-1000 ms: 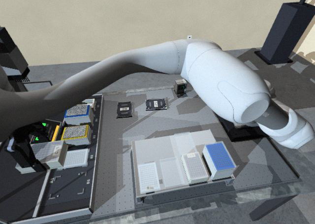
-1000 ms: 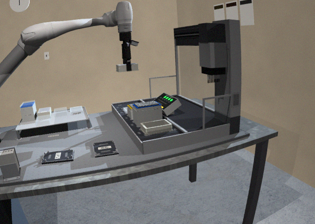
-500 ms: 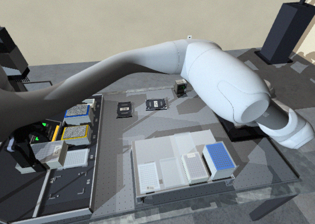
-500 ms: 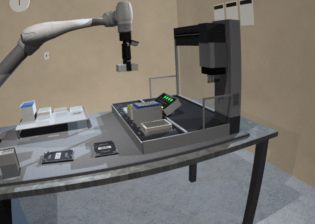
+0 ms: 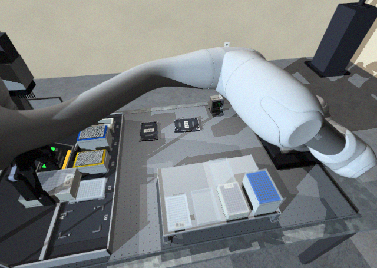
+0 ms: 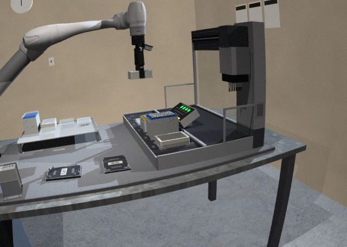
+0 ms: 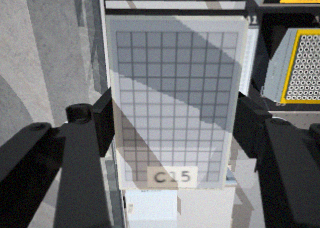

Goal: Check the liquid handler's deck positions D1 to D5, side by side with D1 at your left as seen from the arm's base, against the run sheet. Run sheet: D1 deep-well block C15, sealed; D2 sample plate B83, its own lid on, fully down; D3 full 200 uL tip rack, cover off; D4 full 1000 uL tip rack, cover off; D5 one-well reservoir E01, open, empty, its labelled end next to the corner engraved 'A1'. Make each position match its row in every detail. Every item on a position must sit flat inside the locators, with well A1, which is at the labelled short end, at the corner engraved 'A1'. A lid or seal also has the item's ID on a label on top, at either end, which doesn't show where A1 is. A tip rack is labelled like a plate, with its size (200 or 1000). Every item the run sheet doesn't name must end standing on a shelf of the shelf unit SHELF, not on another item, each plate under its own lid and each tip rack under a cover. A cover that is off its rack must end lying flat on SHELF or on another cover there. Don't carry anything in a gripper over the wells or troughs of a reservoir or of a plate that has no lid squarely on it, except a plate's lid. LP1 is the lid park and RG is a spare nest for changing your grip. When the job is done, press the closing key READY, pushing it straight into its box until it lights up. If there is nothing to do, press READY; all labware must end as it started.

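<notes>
My gripper (image 6: 140,74) is shut on the sealed deep-well block C15 (image 5: 59,182) and holds it level, high above the deck's D1/D2 end. In the wrist view the block (image 7: 175,103) fills the space between my fingers, its C15 label (image 7: 172,176) at the near end. The D1 nest (image 5: 80,219) is bare. D2 holds a clear-lidded white plate (image 5: 91,189). D3 holds a yellow-rimmed tip rack (image 5: 91,160) and D4 a blue-rimmed tip rack (image 5: 92,134), both uncovered. The D5 reservoir (image 6: 171,140) is mostly hidden by the arm in the top view.
SHELF (image 5: 214,191) carries a labelled white plate (image 5: 178,211), a clear cover (image 5: 204,208), a lidded plate (image 5: 232,199) and a blue tip rack (image 5: 261,192). RG (image 5: 149,128), LP1 (image 5: 186,124) and the READY box (image 5: 216,103) sit behind it. The handler's tower (image 6: 242,70) stands over the deck.
</notes>
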`<state>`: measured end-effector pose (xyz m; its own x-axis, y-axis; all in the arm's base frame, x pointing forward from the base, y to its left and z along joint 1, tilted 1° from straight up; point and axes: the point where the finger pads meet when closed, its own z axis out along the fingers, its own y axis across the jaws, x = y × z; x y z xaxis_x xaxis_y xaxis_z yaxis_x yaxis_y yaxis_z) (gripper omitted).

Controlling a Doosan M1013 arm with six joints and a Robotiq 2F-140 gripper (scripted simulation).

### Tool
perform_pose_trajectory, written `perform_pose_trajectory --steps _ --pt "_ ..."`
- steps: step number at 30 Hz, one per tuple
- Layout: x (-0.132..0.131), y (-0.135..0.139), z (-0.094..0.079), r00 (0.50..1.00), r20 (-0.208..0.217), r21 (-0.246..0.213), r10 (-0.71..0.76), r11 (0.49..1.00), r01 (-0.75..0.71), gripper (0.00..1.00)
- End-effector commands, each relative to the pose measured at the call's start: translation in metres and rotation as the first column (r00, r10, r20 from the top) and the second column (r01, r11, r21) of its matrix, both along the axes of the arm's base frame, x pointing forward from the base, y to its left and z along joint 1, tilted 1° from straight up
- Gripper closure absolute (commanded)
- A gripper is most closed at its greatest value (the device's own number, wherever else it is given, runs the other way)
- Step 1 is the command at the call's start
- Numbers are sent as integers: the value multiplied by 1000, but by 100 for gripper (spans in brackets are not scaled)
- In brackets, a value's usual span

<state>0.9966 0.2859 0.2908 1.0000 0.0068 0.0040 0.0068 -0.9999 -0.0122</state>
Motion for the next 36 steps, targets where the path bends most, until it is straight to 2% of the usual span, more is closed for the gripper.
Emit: perform_pose_trajectory --steps 1,12,36 --pt "0 0 2 1000 2 1 0 1000 0 90" --pt "0 0 2 1000 2 1 0 1000 0 90" --pt "0 1 -35 1000 2 1 0 1000 0 90"
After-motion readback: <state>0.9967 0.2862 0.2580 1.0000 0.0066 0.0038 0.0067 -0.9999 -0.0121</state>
